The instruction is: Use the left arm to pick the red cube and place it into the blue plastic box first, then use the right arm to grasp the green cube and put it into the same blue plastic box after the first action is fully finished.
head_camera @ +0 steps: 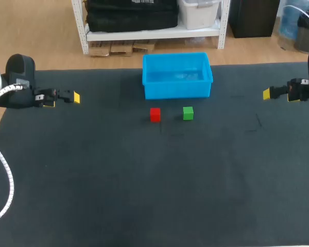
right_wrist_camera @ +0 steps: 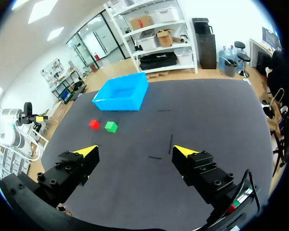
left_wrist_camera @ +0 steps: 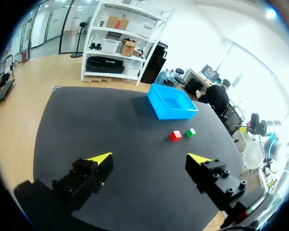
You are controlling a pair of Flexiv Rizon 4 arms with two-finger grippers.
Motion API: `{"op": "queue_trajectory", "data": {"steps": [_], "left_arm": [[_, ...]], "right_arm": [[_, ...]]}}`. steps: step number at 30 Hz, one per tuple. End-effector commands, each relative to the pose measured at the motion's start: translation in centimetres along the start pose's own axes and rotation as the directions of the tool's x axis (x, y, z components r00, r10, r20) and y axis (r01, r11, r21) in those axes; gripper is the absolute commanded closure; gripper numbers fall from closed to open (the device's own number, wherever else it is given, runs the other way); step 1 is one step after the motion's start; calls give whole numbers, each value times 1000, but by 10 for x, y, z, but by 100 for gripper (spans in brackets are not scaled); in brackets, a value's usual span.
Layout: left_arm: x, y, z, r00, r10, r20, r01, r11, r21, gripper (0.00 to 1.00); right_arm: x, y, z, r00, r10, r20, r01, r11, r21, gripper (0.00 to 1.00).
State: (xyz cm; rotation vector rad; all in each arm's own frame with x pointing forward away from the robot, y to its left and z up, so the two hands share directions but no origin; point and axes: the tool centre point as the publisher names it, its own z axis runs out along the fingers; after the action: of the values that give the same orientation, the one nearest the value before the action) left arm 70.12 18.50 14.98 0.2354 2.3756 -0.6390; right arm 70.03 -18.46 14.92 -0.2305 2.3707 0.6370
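The red cube [head_camera: 155,114] sits on the dark table mat just in front of the blue plastic box [head_camera: 177,75], with the green cube [head_camera: 188,113] a short way to its right. The box is empty. My left gripper [head_camera: 62,98] hangs open at the table's left side, far from both cubes. My right gripper [head_camera: 277,93] is open at the far right edge. From the left wrist, the red cube [left_wrist_camera: 175,136], green cube [left_wrist_camera: 190,132] and box [left_wrist_camera: 172,101] lie well ahead of the open gripper [left_wrist_camera: 151,159]. The right wrist view shows its gripper [right_wrist_camera: 135,151] open, with the red cube [right_wrist_camera: 94,124], green cube [right_wrist_camera: 111,126] and box [right_wrist_camera: 121,92] ahead.
The dark mat [head_camera: 154,180] covers the table, and its whole near half is bare. A white cable [head_camera: 5,170] of my left arm loops over the mat's left edge.
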Motion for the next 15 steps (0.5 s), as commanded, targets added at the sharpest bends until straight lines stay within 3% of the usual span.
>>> {"op": "queue_trajectory", "data": {"steps": [1,9,15], "left_arm": [[-2,-2,2,1000,-20,-1,20,1000,3,0],[-23,-36,32,993,3,-122,-15,995,-100,0],[-33,-62,63,982,30,-188,-50,994,-101,0]], "right_arm": [[0,0,0,1000,0,-1,0,1000,1,0],[0,0,0,1000,0,-1,0,1000,1,0],[0,0,0,1000,0,-1,0,1000,1,0]]}}
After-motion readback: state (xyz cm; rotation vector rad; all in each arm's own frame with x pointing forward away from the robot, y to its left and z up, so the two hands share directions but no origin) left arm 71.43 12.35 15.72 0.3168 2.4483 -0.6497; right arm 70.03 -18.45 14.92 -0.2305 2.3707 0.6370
